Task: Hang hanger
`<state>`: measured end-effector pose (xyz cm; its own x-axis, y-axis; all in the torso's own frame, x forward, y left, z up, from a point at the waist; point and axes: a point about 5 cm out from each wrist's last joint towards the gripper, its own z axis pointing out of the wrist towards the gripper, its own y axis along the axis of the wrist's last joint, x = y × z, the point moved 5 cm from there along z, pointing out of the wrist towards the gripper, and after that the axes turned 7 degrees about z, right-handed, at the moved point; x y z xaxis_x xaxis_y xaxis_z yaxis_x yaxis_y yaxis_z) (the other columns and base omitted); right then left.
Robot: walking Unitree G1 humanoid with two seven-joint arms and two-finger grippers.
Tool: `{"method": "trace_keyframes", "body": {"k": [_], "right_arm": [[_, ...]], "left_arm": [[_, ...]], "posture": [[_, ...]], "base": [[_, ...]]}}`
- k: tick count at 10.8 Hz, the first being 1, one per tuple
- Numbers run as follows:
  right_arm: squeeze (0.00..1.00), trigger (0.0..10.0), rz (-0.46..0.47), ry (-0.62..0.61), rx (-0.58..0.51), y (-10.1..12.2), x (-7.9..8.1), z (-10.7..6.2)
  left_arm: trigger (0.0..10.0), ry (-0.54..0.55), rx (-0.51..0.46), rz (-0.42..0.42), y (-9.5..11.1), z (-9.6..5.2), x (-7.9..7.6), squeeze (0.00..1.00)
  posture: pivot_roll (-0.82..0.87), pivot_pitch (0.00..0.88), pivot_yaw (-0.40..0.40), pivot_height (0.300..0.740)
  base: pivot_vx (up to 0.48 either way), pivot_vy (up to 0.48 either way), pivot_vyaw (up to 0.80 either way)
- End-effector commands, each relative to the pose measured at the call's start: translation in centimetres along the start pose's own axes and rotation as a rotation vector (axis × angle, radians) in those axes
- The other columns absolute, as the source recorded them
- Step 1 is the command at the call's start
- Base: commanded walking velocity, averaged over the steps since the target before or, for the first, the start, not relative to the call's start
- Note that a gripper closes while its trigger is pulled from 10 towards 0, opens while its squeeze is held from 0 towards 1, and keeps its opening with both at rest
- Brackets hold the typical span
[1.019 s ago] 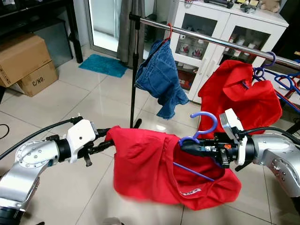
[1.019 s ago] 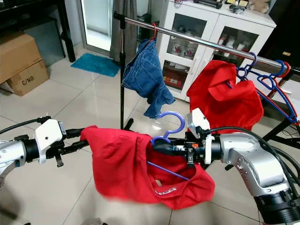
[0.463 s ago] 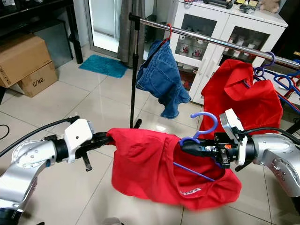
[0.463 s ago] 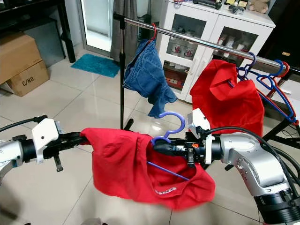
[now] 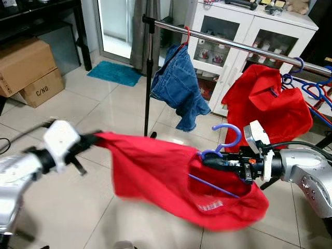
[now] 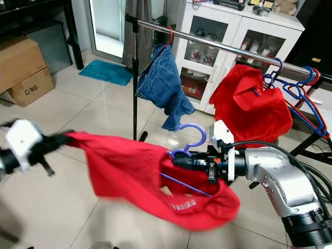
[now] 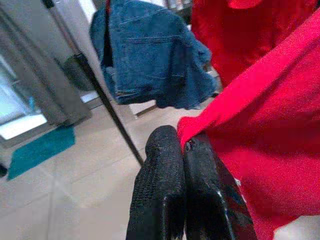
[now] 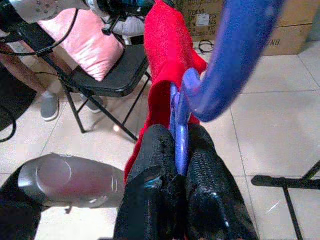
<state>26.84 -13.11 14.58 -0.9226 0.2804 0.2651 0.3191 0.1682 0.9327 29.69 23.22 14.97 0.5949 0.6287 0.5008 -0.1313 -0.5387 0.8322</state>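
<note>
A red shirt [image 5: 166, 174] hangs stretched between my two arms, draped on a blue hanger [image 5: 224, 140] whose hook points up. My right gripper [image 5: 208, 160] is shut on the hanger's neck, with the hanger [image 8: 186, 107] clamped between its black fingers [image 8: 155, 165]. At the far left my left gripper [image 5: 91, 139] is shut on the shirt's edge, and that red cloth [image 7: 260, 115] is pinched between the fingers [image 7: 160, 185]. The chrome clothes rail [image 5: 233, 43] runs behind, above both grippers.
Blue jeans [image 5: 179, 83] on a red hanger and another red garment [image 5: 267, 106] hang on the rail, with spare blue hangers [image 5: 311, 91] at its right end. A white cabinet [image 5: 244, 31] stands behind. Cardboard boxes [image 5: 28, 70] sit far left on the tiled floor.
My left arm has swung out to the left with the shirt's edge, pulling the cloth taut and wider. The right gripper and hanger stay almost where they were.
</note>
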Motion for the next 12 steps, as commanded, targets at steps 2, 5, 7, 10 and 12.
{"method": "trace_keyframes", "body": {"k": [2,5,7,10,12], "right_arm": [[0.0,10.0,-0.031,-0.055,-0.015,1.0,-0.9,-1.5],[0.0,10.0,-0.038,-0.051,-0.016,1.3,-1.1,-1.8],[0.0,10.0,-0.04,-0.045,-0.017,1.4,-1.1,-1.8],[0.0,10.0,-0.041,-0.034,-0.023,1.5,-0.9,-1.6],[0.0,10.0,-0.039,-0.037,-0.024,1.4,-1.0,-1.5]], "left_arm": [[0.0,0.115,0.083,-0.014,-1.9,-1.5,2.1,0.0],[0.0,0.277,0.268,-0.021,-5.4,-3.2,4.3,0.0],[3.3,0.305,0.272,-0.016,-5.4,-3.0,4.6,0.0],[10.0,0.282,0.148,-0.065,-3.2,-2.1,4.5,1.0],[10.0,0.223,0.114,-0.055,-2.6,-1.8,3.6,0.0]], "posture": [[0.2,0.0,-0.083,0.74],[0.2,0.0,-0.084,0.74],[0.19,0.0,-0.088,0.74],[0.2,0.0,-0.086,0.74],[0.2,0.0,-0.085,0.74]], "base": [[0.0,0.0,0.0],[0.0,0.0,0.0],[0.0,0.0,0.0],[0.0,0.0,0.0],[0.0,0.0,0.0]]}}
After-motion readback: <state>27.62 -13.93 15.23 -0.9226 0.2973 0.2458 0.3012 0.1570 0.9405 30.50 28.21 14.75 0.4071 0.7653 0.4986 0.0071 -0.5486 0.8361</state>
